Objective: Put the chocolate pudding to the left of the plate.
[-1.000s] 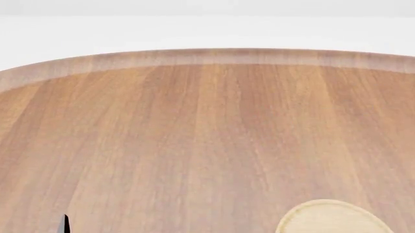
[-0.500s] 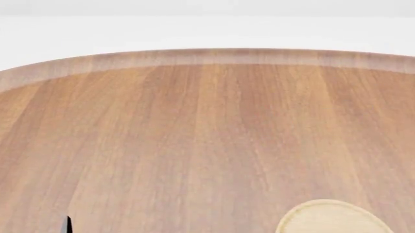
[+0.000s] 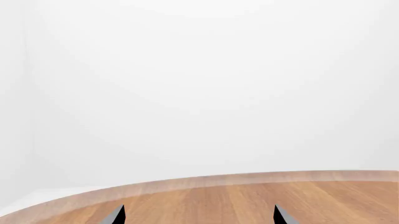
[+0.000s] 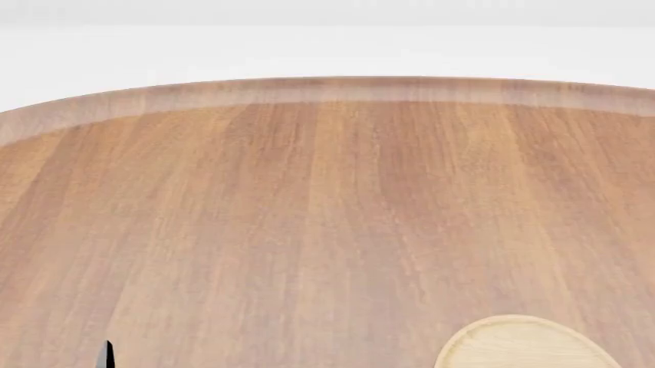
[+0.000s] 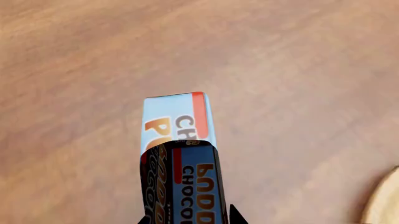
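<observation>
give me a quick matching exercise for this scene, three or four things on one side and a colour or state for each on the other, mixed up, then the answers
Things:
1. chocolate pudding
2. plate
3. left gripper
4. table

Colour or state:
A. pale tan round disc, only partly in the head view
B. reddish-brown wood grain with a lighter rim
C. fingertips spread apart with nothing between them
D. carton with a light blue face and red edge, between the dark fingertips of the right gripper

Pairs: 1-D, 2-A, 3-C, 4-B
</observation>
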`<state>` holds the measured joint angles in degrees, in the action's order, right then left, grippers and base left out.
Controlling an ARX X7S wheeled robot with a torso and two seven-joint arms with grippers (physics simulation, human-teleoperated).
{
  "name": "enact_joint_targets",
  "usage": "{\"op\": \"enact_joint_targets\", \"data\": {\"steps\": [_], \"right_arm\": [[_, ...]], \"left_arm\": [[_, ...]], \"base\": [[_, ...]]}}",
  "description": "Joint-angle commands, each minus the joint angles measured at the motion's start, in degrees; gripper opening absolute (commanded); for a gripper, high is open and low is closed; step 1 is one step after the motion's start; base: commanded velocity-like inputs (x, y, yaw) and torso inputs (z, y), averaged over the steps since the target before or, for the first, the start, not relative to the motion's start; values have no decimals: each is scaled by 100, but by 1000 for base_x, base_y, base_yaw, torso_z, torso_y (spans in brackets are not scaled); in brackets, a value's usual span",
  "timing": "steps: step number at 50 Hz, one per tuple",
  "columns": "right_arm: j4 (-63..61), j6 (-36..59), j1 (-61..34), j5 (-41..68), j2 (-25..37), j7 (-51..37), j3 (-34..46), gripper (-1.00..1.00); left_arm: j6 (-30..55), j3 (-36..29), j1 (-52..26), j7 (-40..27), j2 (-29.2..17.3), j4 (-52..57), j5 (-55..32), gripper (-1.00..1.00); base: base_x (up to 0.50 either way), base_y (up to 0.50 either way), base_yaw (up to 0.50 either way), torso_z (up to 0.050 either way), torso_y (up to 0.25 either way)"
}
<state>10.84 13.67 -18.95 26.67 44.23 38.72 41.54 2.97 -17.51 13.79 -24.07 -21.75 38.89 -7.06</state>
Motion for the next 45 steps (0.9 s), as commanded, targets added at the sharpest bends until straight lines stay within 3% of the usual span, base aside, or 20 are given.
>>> {"op": "enact_joint_targets", "data": {"steps": [1,45], "right_arm": [[-707,300,-223,-3,237,-109,-78,-100],[-731,508,-922,218,162,-190,-456,-100]], "left_arm": [[16,-33,-14,-17,-13,-3,6,100],[-36,-130,-40,-62,-68,-73,7,100]], "base": [[0,0,0,0,0],[0,0,0,0,0]]}}
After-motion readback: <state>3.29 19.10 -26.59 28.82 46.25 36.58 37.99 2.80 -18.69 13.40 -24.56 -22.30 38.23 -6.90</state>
